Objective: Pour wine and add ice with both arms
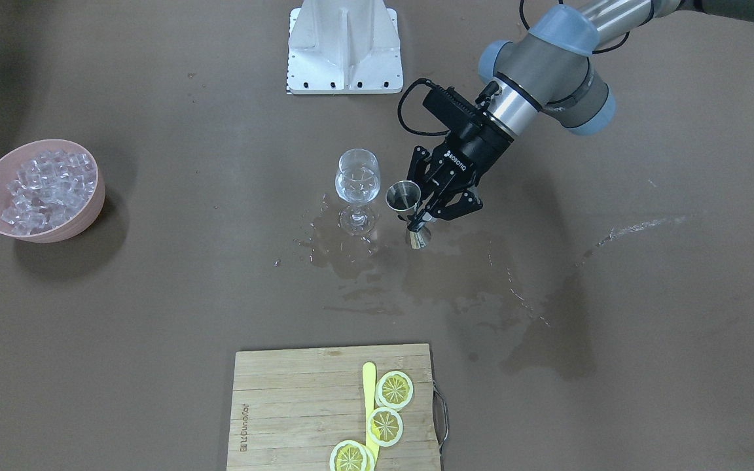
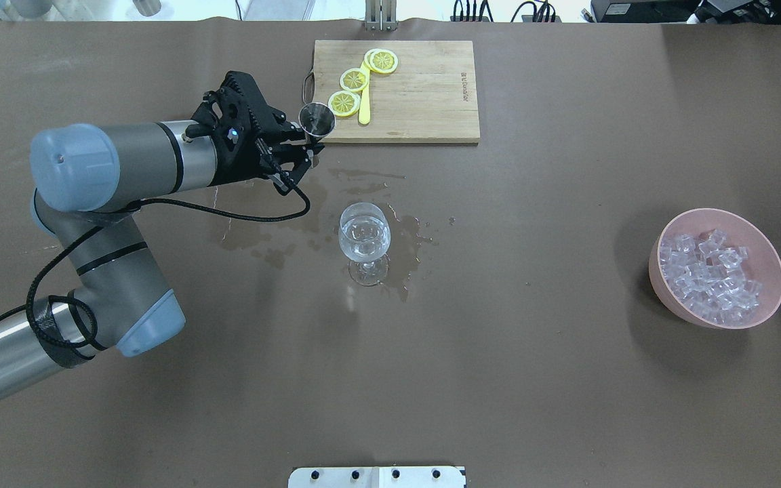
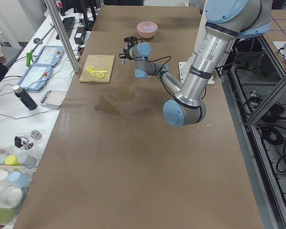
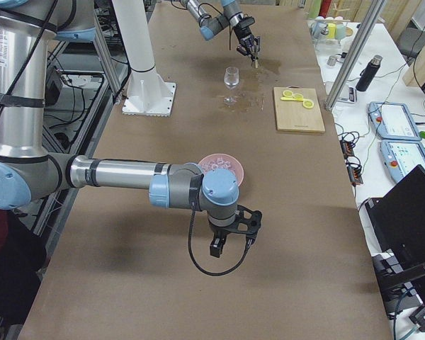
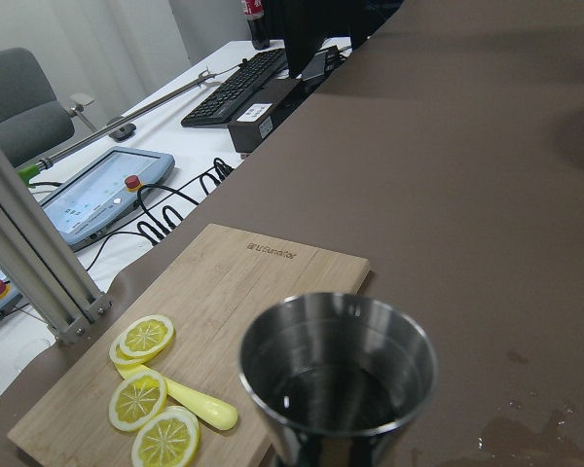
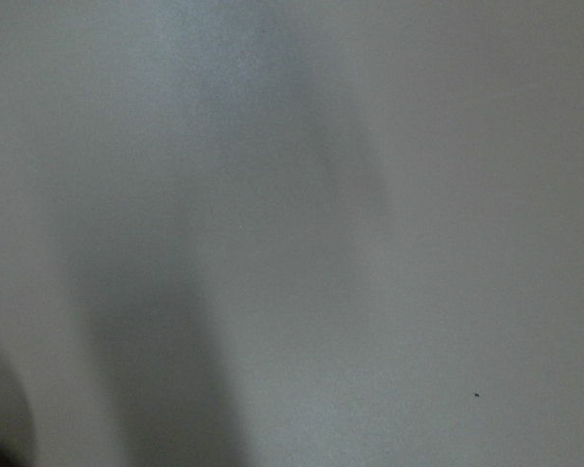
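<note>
My left gripper [image 1: 420, 221] is shut on the waist of a steel jigger [image 1: 404, 196] and holds it upright beside the wine glass [image 1: 357, 186]. The glass stands mid-table and holds clear wine [image 2: 364, 238]. The jigger [image 5: 338, 375] shows in the left wrist view; I cannot tell whether it holds liquid. Ice cubes [image 1: 50, 186] fill a pink bowl [image 1: 86, 216] far from the glass. My right gripper [image 4: 232, 245] shows only in the exterior right view, hanging near the bowl [image 4: 230, 160]; it is open.
Spilled liquid [image 1: 383, 268] spreads on the table around the glass and jigger. A wooden cutting board [image 1: 285, 405] holds lemon slices [image 1: 394, 389] and a yellow utensil [image 1: 369, 386]. A white metal stand [image 1: 344, 49] sits at the robot's side.
</note>
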You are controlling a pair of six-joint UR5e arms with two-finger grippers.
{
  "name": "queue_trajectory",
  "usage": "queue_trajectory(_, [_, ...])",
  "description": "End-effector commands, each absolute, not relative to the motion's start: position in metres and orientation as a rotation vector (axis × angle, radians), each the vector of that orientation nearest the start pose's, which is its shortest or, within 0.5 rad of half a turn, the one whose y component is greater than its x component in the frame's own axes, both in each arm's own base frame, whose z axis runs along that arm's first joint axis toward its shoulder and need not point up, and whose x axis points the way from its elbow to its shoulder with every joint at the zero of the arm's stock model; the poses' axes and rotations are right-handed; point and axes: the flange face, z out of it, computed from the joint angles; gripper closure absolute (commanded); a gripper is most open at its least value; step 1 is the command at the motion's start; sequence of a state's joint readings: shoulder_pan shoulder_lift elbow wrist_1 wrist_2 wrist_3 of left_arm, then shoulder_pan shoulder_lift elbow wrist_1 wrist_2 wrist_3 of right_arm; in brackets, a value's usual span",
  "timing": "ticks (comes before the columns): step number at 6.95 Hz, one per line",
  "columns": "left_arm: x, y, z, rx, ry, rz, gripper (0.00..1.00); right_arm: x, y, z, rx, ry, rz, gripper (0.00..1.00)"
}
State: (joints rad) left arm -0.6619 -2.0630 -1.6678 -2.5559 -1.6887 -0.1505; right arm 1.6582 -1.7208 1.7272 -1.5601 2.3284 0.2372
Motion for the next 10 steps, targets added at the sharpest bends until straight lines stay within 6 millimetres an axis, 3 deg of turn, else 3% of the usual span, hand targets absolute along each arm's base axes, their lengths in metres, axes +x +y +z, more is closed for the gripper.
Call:
queue_trajectory(1, [0.417,-0.476,0.218,1.383,0.860,0.735,1.00,0.103,-0.424,0.650,-0.038,-0.756,0.302,0.00])
queue_trajectory(4, [0.417,-0.476,0.220,1.415,0.811,0.772,1.00,0.103,-0.425,0.649,-0.038,-0.754,0.308,0.00])
queue_trajectory(7, [0.439,-0.458,0.223,1.461,0.723,0.799,1.00,0.103,-0.426,0.644,-0.030,-0.759,0.306,0.00])
queue_trajectory(10, [0.439,-0.451,0.216,1.482,0.726,0.801,1.00,0.103,-0.429,0.636,-0.025,-0.764,0.325,0.00])
